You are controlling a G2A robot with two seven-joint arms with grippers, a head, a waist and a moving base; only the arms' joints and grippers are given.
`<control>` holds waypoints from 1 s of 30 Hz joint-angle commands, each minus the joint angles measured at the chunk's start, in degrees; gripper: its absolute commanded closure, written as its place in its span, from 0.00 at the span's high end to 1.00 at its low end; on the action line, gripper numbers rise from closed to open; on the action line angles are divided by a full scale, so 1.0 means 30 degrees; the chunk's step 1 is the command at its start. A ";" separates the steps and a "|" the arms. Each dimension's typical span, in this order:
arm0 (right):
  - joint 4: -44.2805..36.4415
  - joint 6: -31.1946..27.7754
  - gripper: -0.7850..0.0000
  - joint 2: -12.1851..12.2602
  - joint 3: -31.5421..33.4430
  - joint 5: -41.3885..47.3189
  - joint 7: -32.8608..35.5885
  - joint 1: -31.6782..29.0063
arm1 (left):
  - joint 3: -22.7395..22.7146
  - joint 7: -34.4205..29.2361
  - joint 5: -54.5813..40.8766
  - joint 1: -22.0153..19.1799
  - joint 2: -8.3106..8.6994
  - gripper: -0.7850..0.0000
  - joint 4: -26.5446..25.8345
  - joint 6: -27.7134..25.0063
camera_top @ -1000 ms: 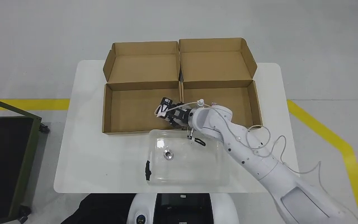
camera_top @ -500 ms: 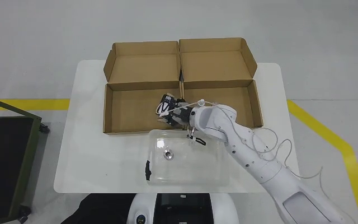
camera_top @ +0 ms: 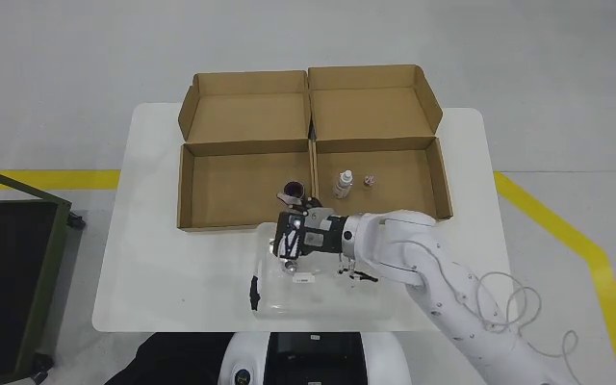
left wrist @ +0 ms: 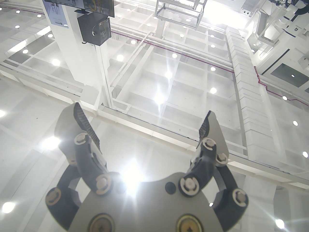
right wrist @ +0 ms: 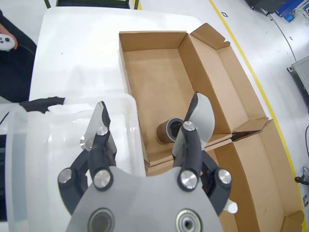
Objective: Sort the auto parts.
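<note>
The right gripper (right wrist: 149,102) has let go of the brown cylindrical metal part (right wrist: 167,130) and drawn back, its fingers now spread wide and empty. The part rests just beyond the fingertips, inside the open brown cardboard box (right wrist: 154,73). That piece looks sorted, and the clear plastic bin (right wrist: 48,134) beneath the gripper likely comes next.

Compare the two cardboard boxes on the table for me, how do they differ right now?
The left cardboard box holds one part, the right cardboard box two. The left one's is a dark cylindrical part; the right one's are paler: a small white bottle and a tiny pinkish piece. Both boxes are brown, lids folded open, set side by side.
</note>
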 commanded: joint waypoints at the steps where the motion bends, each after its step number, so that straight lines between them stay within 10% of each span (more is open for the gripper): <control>1: -0.0602 -0.0420 0.73 0.0162 0.0139 -0.0318 0.0344 -0.0720 | 0.0000 0.0000 0.0000 0.0000 0.0000 1.00 0.0000 0.0000; 30: 0.2708 -0.0555 0.70 0.0150 -0.2248 -0.2477 -0.0039 -0.1655 | 0.0000 0.0000 0.0000 0.0000 0.0000 1.00 0.0000 0.0000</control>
